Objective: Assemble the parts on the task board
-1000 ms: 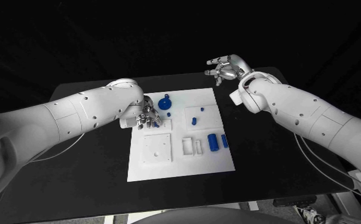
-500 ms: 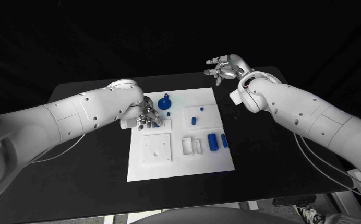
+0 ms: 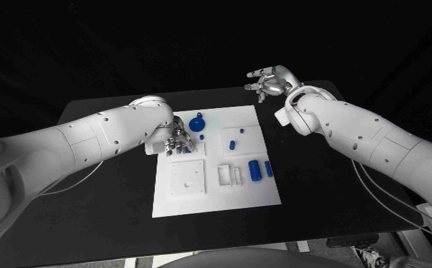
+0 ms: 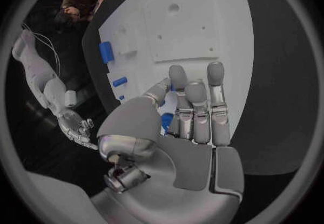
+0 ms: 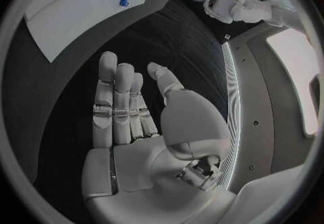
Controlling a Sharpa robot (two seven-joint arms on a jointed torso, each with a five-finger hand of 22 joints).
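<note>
The white task board lies in the middle of the black table. My left hand hovers low over the board's left edge, and a small blue part sits between its thumb and fingers. Next to that hand lies a round blue part with a stem. Two blue cylinders rest on the board's right side, with smaller blue pieces above them. My right hand is raised beyond the board's far right corner, fingers spread and holding nothing.
A square white plate and small white frames sit on the board's near half. Bare black table lies on both sides of the board.
My left hand has stayed still over the board's left edge. The right hand has stayed where it was.
</note>
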